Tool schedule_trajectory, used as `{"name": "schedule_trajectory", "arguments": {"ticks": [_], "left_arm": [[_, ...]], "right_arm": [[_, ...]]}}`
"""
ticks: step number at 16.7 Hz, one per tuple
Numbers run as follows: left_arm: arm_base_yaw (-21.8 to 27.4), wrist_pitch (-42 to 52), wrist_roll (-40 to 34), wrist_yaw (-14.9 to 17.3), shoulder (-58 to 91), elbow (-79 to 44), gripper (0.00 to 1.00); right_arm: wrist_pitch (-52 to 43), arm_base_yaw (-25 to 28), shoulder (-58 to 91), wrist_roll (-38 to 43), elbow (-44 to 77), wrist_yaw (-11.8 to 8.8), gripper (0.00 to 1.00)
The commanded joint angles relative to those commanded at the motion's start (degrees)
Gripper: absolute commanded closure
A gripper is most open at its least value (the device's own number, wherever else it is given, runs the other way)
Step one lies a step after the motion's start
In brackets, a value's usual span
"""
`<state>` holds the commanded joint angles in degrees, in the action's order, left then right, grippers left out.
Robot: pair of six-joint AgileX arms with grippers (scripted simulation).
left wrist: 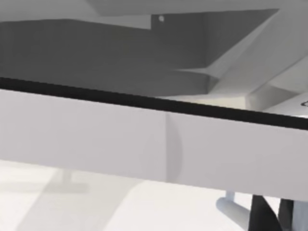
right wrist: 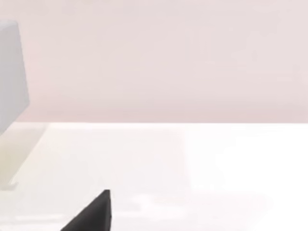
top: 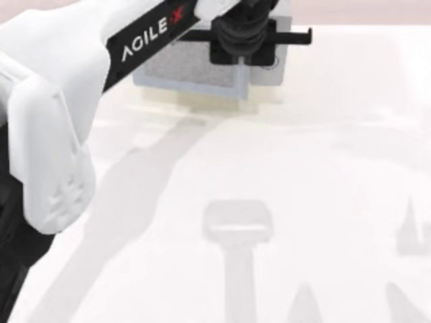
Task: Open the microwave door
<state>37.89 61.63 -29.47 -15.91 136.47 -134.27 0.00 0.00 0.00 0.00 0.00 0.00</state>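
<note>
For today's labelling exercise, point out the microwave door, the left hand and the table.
microwave door [top: 192, 74]: top view, speckled mesh window.
left hand [top: 240, 59]: top view, black fingers at the door's handle edge.
table [top: 323, 168]: top view, bare surface.

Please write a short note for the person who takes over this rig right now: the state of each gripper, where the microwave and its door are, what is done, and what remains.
Left gripper: reached to the far edge of the table, at the front of the microwave, near the seam between the microwave door and the knob strip. Whether its fingers are open or shut does not show.
Right gripper: absent from the top view; only a dark tip shows in its wrist view, low over the table, idle.
Done: the left arm has arrived at the door.
Left: how far the door is open is unclear; confirm the grip, then swing it fully open.
</note>
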Motion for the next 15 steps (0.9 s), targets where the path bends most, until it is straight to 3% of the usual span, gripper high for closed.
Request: {"name": "schedule_trajectory", "arguments": {"ticks": [9, 15], "left_arm": [[-0.39, -6.53, 5.09, 2.31, -7.07, 12.23, 1.00], [-0.45, -7.03, 5.55, 2.62, -7.61, 13.22, 1.00]], "right_arm": [[0.00, 0.00, 0.00, 0.00, 0.00, 0.00, 0.00], [0.00, 0.00, 0.00, 0.00, 0.00, 0.00, 0.00]]}}
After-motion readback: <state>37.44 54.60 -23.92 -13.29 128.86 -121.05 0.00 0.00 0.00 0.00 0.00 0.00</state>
